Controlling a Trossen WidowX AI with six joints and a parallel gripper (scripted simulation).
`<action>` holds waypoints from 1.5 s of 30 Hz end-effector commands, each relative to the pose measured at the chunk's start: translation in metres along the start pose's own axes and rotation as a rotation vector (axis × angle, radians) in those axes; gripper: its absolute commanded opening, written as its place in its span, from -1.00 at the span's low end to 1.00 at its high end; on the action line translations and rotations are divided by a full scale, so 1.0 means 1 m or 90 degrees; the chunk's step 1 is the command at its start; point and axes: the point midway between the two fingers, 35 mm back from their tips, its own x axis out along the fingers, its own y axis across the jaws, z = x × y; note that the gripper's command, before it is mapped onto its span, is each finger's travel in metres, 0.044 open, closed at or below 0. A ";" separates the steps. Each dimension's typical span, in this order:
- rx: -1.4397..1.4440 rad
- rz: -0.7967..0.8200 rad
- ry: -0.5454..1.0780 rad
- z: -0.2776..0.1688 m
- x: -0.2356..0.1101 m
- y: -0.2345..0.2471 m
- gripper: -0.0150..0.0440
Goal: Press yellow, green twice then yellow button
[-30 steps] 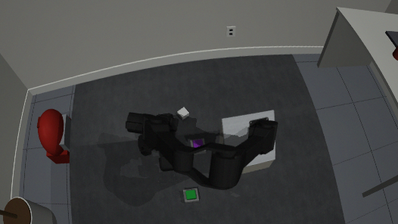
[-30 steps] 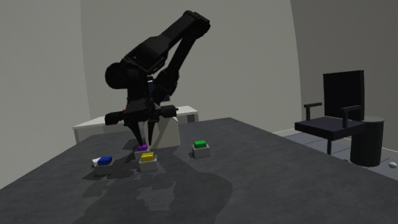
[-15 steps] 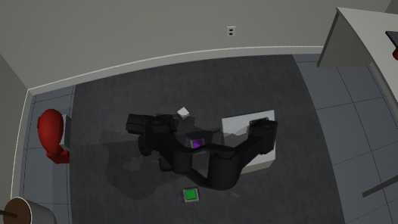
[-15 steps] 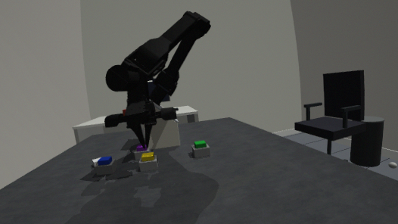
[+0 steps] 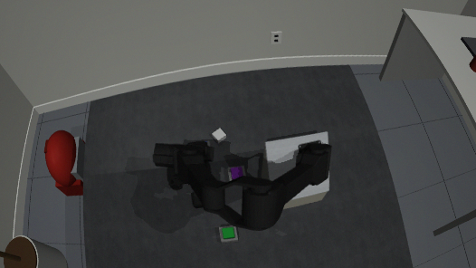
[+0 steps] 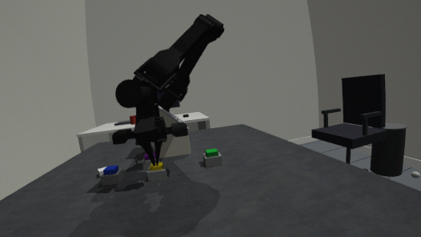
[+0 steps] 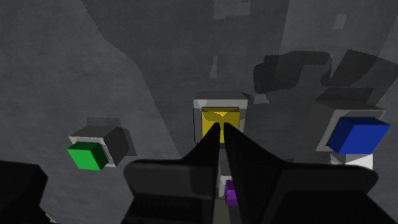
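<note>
The yellow button (image 6: 156, 165) (image 7: 220, 121) sits on a grey base on the dark table. My gripper (image 6: 154, 162) (image 7: 221, 127) is shut, and its fingertips point straight down onto the top of the yellow button. The green button (image 5: 228, 233) (image 6: 211, 152) (image 7: 87, 156) stands apart, to the left of the fingers in the wrist view. In the top view the arm hides the yellow button.
A blue button (image 6: 110, 170) (image 7: 358, 135) stands on the other side of the yellow one, with a white block (image 5: 219, 134) (image 7: 353, 160) next to it. A purple button (image 5: 236, 172) (image 7: 231, 193) lies close behind the fingers. The arm's white base (image 5: 290, 149) stands at the back.
</note>
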 end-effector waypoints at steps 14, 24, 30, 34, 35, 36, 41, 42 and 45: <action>0.002 0.003 0.001 -0.001 0.004 0.001 -0.42; 0.002 0.002 0.001 -0.001 -0.030 0.000 -0.42; 0.002 0.000 0.001 0.000 -0.081 -0.001 -0.42; 0.002 0.000 0.001 0.000 -0.092 0.000 -0.42; 0.002 -0.001 0.001 0.000 -0.092 0.002 -0.42; 0.003 -0.002 0.001 0.000 -0.092 0.009 -0.42; 0.004 -0.008 0.000 -0.009 -0.093 0.077 -0.42; 0.004 -0.008 0.000 -0.013 -0.093 0.091 -0.42; 0.004 -0.003 0.001 -0.029 -0.093 0.130 -0.42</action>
